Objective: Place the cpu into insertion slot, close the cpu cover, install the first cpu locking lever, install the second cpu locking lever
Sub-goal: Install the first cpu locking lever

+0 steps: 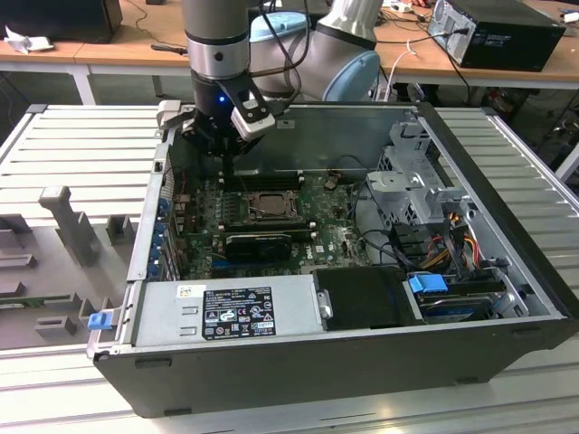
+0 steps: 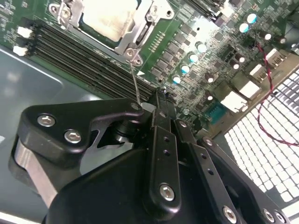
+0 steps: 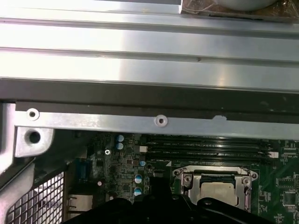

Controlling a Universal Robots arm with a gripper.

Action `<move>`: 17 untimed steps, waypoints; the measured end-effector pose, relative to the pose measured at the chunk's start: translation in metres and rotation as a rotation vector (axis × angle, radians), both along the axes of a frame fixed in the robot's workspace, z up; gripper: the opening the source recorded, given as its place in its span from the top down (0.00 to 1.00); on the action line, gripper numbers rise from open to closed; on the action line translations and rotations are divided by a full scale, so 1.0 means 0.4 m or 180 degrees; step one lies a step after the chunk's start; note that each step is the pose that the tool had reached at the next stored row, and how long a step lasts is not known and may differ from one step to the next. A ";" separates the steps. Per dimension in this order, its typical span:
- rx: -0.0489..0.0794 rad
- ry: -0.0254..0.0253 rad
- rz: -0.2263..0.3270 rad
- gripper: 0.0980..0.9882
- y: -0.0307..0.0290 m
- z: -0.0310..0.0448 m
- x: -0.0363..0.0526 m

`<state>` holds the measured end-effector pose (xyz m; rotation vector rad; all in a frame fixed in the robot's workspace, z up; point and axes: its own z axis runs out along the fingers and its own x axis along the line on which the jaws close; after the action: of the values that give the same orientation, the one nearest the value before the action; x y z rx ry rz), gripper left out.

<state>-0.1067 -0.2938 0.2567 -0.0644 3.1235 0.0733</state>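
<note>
Partly cut off, the cpu (image 2: pixel 105 16) sits under the cpu cover (image 2: pixel 140 35); end effector (image 2: pixel 161 98) pressed together beside a thin lever (image 2: pixel 135 79).

Looks like a robotics lab or workshop to me; an open dark-grey desktop computer case (image 1: pixel 317 371) sits on a ribbed aluminium table (image 1: pixel 81 145) under a silver robot arm (image 1: pixel 217 45); grey blocky plastic fixtures (image 1: pixel 68 221) stand beside it; light wooden tables (image 1: pixel 113 52) behind carry loose cables and a black boxy computer (image 1: pixel 507 32).
</note>
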 end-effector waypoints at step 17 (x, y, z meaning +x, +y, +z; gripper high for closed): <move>0.0000 0.0000 0.0000 0.99 0.000 -0.004 0.091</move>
<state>-0.0704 -0.2939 0.2553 -0.0645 3.1235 0.0731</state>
